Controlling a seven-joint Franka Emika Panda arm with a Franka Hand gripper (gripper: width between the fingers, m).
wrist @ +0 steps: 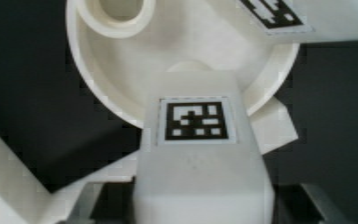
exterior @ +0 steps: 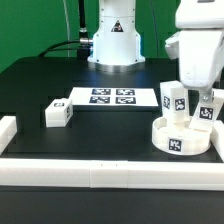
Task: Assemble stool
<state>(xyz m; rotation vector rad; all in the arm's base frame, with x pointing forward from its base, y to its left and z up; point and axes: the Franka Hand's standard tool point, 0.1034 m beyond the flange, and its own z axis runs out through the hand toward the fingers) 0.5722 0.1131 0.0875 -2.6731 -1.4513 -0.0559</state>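
The round white seat (exterior: 183,141) lies at the exterior view's right, near the front rail. My gripper (exterior: 206,98) hangs over its far right rim, shut on a white leg (exterior: 206,112) that is tilted on or just above the seat. A second tagged leg (exterior: 172,99) stands at the seat's far left rim. A third leg (exterior: 57,113) lies loose on the black table to the left. In the wrist view the held leg (wrist: 197,125) shows its tag between my gripper's (wrist: 201,202) fingers, with the seat (wrist: 114,60) and its hole beyond.
The marker board (exterior: 113,97) lies flat at mid-table before the robot base (exterior: 112,40). White border rails run along the front (exterior: 100,172) and the left edge (exterior: 7,131). A green wall stands behind.
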